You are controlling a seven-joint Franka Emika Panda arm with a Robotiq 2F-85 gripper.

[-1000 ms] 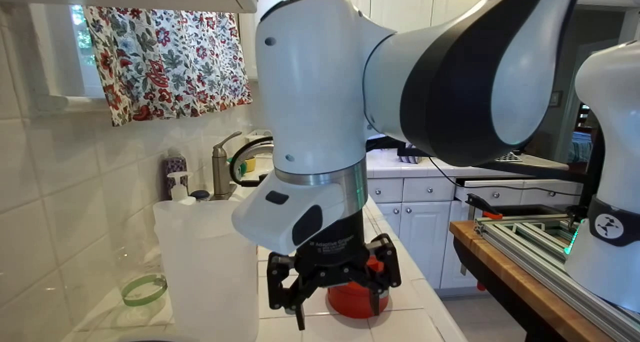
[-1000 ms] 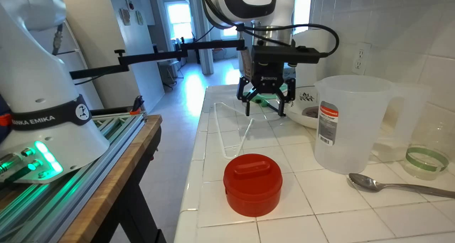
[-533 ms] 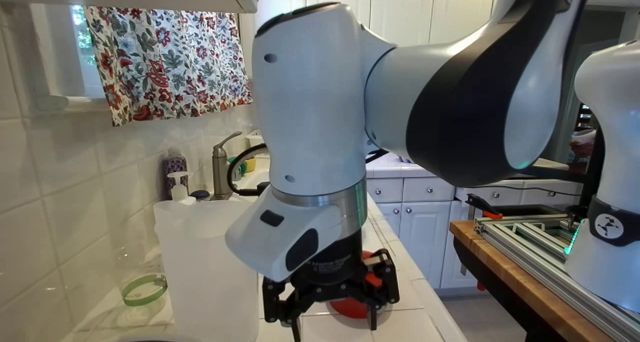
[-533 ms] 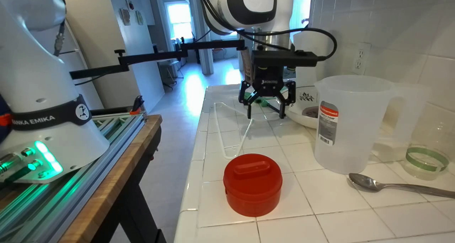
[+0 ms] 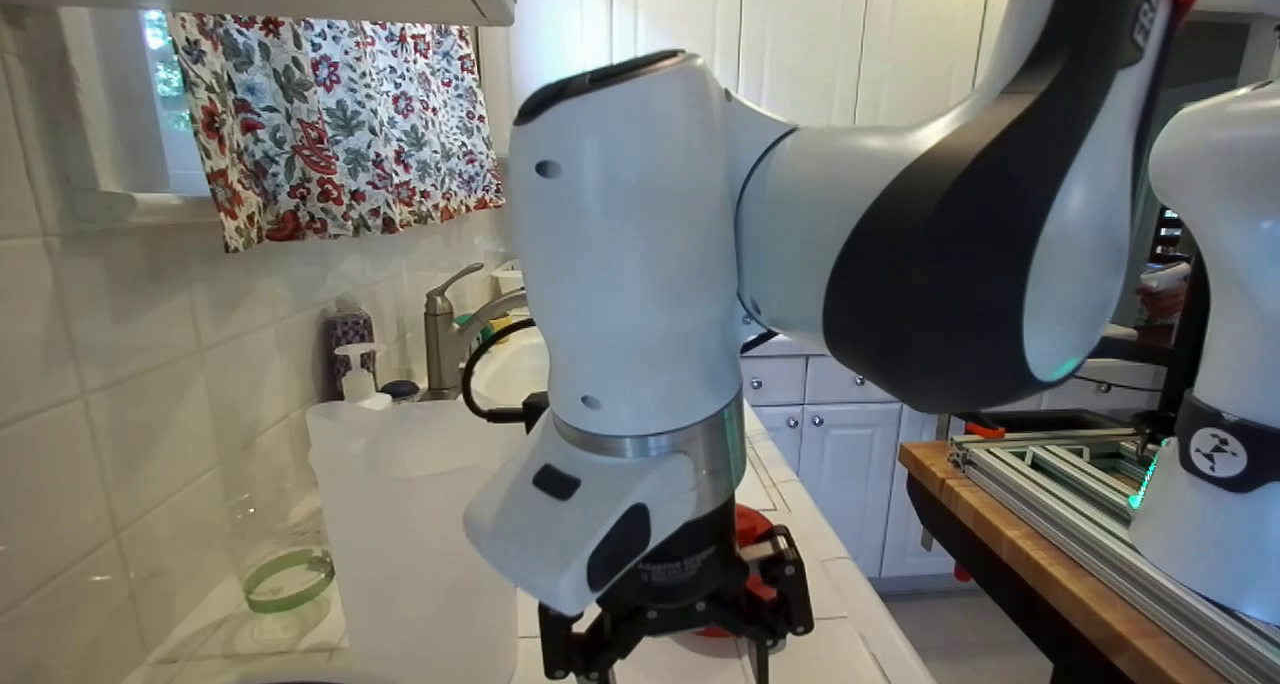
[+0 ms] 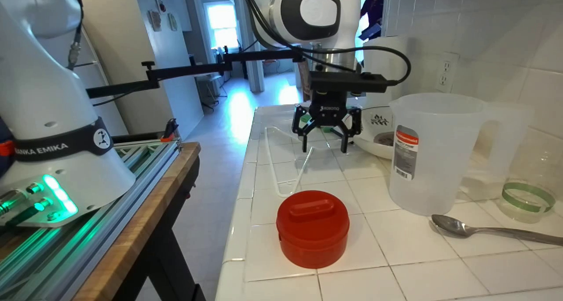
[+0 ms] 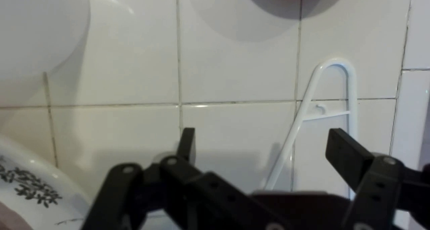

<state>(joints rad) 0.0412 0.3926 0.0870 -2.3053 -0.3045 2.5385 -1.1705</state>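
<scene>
My gripper (image 6: 324,148) is open above the tiled counter, with nothing between its fingers. Below it in the wrist view lies a white triangular hanger-like frame (image 7: 352,88) with a small hook inside. One slanted bar of the frame passes between the fingertips as seen from above, and the right finger (image 7: 346,149) overlaps its straight bar. Whether they touch cannot be told, though a gap seems to remain. A red lidded tub (image 6: 313,230) sits nearer the camera in an exterior view, apart from the gripper; the arm partly hides the tub (image 5: 752,526) in an exterior view.
A translucent pitcher (image 6: 435,160) stands close to the gripper's side. Behind it is a leaf-patterned white bowl (image 7: 43,189). A spoon (image 6: 457,227) and a glass jar with a green band (image 6: 528,200) lie near the wall. The counter edge drops to the floor opposite.
My gripper has come down toward the counter, its jaws staying open. The white frame, red tub and pitcher have not moved. A dark figure now shows behind the arm at the back.
</scene>
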